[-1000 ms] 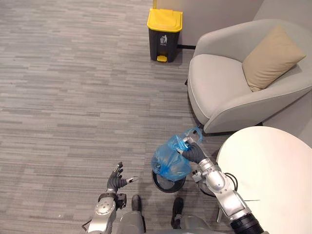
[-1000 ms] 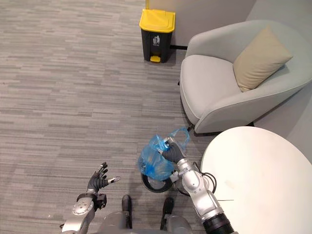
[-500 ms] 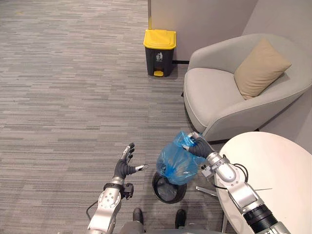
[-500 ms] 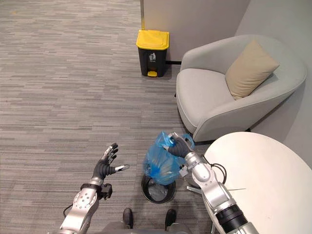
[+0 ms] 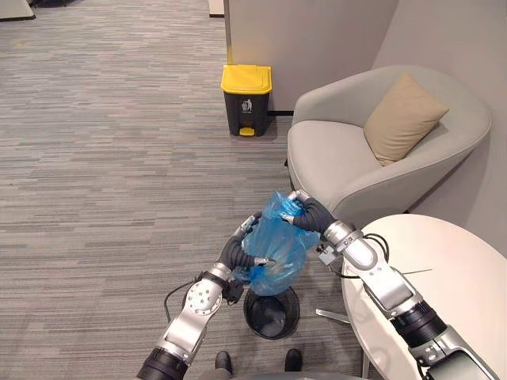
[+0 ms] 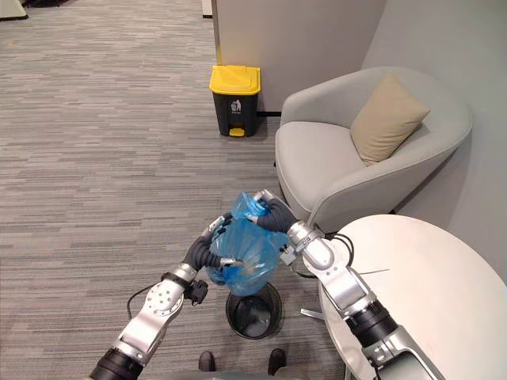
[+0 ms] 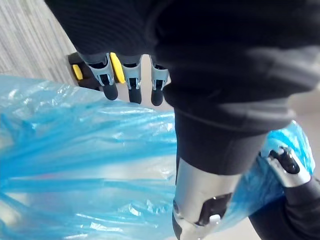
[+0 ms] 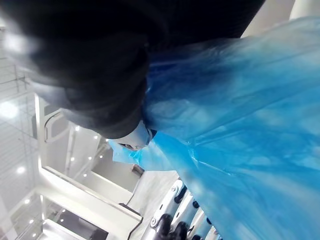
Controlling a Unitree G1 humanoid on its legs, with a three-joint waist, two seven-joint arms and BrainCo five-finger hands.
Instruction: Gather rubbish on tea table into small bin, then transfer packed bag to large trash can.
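While the robot stands over the small black bin (image 5: pixel 271 313), the left eye view shows its right hand (image 5: pixel 305 212) clenched round the gathered neck of a blue bin bag (image 5: pixel 273 247). The full bag hangs from that grip directly above the bin's mouth; whether its bottom is clear of the rim I cannot tell from this angle. The left hand (image 5: pixel 240 247) is laid against the bag's side, its fingers straight and spread on the plastic and its thumb pressing in lower down, so it steadies the bag without gripping it.

From the right eye view, a dark trash can with a yellow lid (image 6: pixel 234 99) stands against the wall with the lid down, well apart from the bag across the grey striped carpet (image 6: pixel 95 158). A pale grey armchair (image 6: pixel 317 162) with a tan cushion (image 6: pixel 386 119) sits between it and the round white tea table (image 6: pixel 428 293), over whose edge the right forearm reaches.

Seen from the left wrist, the dark-tipped fingers (image 7: pixel 131 82) lie straight over crinkled blue plastic, with the yellow-lidded can behind and beside them. One of the right hand's fingers shows curled into the bag's far side.

Seen from the right wrist, blue plastic bunches out from under the dark ribbed cover, and the left hand's fingers show beyond the bag.
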